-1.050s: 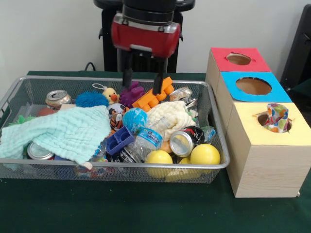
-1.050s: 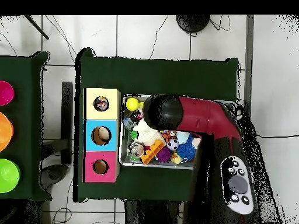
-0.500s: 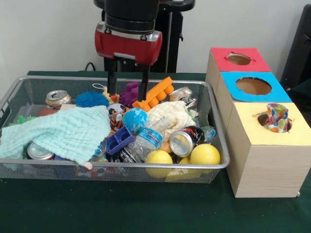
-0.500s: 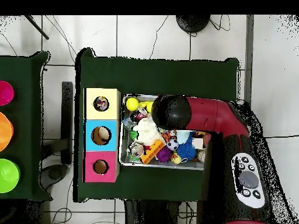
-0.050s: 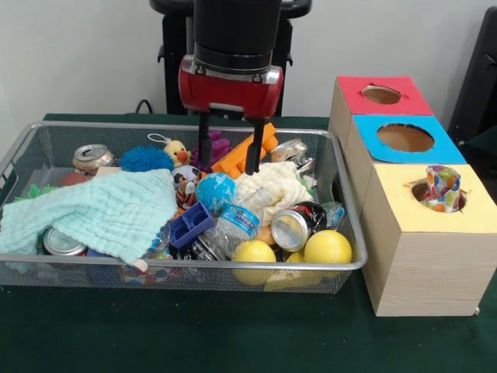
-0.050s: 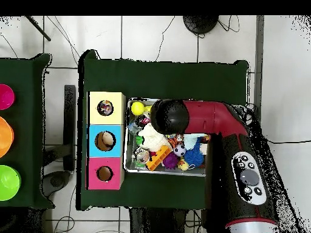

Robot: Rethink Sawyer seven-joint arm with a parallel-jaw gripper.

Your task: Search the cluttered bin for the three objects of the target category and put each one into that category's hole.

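Fingers [image 5: 252, 159] above the bin

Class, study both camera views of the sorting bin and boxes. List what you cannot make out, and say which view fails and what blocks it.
- What lies beneath the mint cloth: front view, the cloth covers it.
- The middle of the wire bin: overhead view, the red arm covers it.
- What the open end effector is reaching for: front view, too cluttered.
- Inside the red box and blue box: front view, only dark holes show.
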